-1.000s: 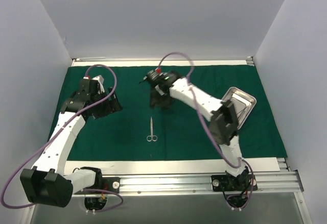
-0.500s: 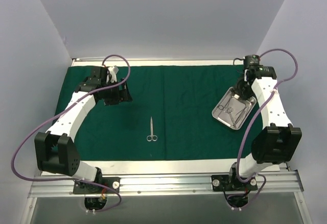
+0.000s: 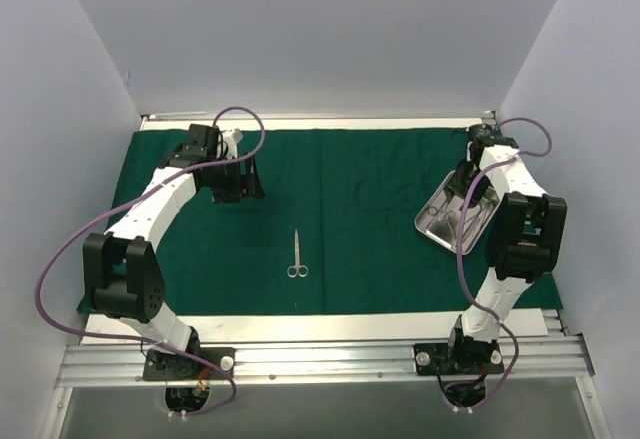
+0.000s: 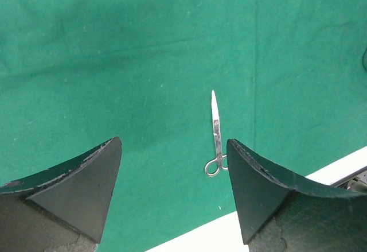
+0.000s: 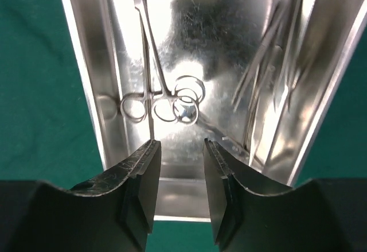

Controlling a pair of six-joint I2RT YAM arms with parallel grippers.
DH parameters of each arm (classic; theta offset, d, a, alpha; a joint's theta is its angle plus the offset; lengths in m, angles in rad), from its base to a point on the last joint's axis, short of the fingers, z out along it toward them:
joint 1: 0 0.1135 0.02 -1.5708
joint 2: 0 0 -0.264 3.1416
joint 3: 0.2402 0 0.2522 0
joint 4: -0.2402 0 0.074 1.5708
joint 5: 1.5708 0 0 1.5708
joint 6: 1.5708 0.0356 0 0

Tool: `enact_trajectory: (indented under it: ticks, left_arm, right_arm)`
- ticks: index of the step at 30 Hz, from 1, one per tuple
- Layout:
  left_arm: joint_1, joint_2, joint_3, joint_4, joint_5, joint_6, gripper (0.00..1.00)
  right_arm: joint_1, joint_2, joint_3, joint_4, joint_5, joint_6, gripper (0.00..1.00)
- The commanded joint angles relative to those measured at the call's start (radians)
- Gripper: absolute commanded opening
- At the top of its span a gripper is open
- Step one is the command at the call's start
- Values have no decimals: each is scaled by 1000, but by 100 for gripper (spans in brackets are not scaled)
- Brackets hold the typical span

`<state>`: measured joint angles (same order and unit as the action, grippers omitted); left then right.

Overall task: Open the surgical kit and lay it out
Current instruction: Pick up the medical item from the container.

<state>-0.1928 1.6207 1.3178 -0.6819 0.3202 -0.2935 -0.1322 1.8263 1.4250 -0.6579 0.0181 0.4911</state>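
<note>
matt grn cloth drape (image 3: 380, 229), shiny steel tray (image 5: 229, 28), polished metal scissors (image 4: 216, 132)

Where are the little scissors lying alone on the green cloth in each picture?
Top view: the scissors lie near the middle of the green cloth, rings toward the near edge.
Left wrist view: the scissors sit low, just right of centre, tip pointing up.
Right wrist view: not in it; only the steel tray with other instruments.
Shared landmark: the green cloth shows in all three.
</note>
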Motion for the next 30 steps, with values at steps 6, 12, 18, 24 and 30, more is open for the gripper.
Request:
enact_trajectory:
  ticks: [6, 12, 18, 24, 30]
  left_arm:
    - [19, 2, 69, 8, 34, 24, 82]
    - [35, 5, 64, 12, 42, 16, 82]
    - [41, 10, 66, 15, 51, 11, 82]
    - [46, 16, 72, 13, 57, 10, 82]
    - [50, 19, 77, 12, 63, 10, 82]
  right_arm:
    - [-3, 73, 17, 26, 8, -32, 35]
    - [-4, 105, 12, 37, 26, -65, 27]
    - [-3, 120, -14, 49, 26, -63, 23]
    - [-3, 137, -38, 67, 42, -69, 23]
    - [-3, 160, -54, 80, 45, -74, 22]
